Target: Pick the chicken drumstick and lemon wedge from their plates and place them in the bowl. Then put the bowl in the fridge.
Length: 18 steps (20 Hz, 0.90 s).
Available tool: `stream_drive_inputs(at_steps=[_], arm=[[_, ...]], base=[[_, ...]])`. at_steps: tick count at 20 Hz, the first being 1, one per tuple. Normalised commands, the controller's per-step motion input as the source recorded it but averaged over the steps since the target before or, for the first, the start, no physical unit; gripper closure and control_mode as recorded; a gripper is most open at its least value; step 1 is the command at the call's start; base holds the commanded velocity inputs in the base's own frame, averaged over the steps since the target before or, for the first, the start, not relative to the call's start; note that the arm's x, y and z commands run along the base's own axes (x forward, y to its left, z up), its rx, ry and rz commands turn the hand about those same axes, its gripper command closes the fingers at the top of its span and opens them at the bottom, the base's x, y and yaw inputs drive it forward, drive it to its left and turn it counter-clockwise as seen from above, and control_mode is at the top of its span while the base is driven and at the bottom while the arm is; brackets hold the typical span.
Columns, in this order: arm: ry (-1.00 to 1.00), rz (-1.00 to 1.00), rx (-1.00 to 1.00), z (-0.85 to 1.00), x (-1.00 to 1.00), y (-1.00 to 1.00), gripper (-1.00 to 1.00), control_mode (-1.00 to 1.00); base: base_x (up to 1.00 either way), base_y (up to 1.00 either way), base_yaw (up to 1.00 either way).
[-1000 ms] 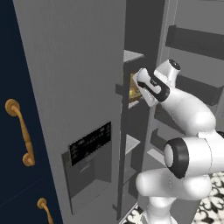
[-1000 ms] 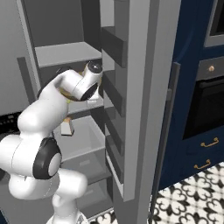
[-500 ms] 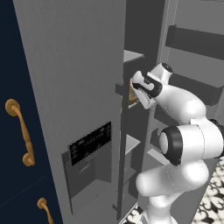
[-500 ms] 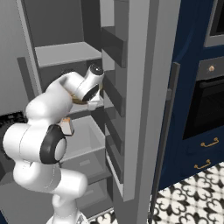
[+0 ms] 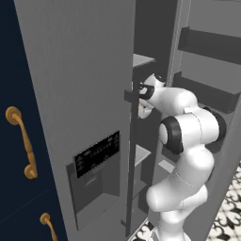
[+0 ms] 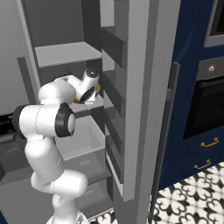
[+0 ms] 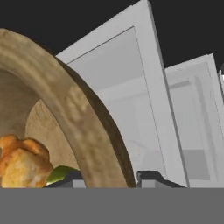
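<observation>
Inside the fridge (image 6: 131, 87), the end effector (image 7: 107, 177) grips the bowl (image 7: 74, 118) rim; chicken drumstick (image 7: 19, 164) and lemon wedge (image 7: 59, 173) lie in it.

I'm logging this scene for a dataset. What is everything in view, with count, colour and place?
bowl: one, brown wood, at the fridge shelf, its rim between the tool's tips.
chicken drumstick: one, golden-orange, inside the bowl.
lemon wedge: one, yellow-green, in the bowl beside the drumstick.
fridge: one, grey, door open, black dispenser panel on the door, grey shelves inside.
cabinets: navy with gold handles, left of the fridge.
oven: one, black door, in navy cabinetry right of the fridge.
floor: black-and-white patterned tile.
arm: one, white with dark joints, reaching into the fridge.
tool: one, dark tips, shut on the bowl rim.
</observation>
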Motion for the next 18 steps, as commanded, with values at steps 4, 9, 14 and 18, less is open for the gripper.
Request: stream_drive_inputs(at_steps=[4,9,14,18], arm=[[0.08,-0.01,0.00,-0.52,0.67,0.19,1.00,-1.00],[0.01,-0.01,-0.04,-0.15,0.30,0.00,1.00,-1.00],[-0.01,0.00,0.00,0.00,-0.13,0.00,-1.00,-1.00],[-0.15,0.00,0.00,0.01,-0.70,-0.02,-1.00,-1.00]], base=[[0.00,0.00,0.00],[0.00,0.00,0.00],[0.00,0.00,0.00],[0.00,0.00,0.00]])
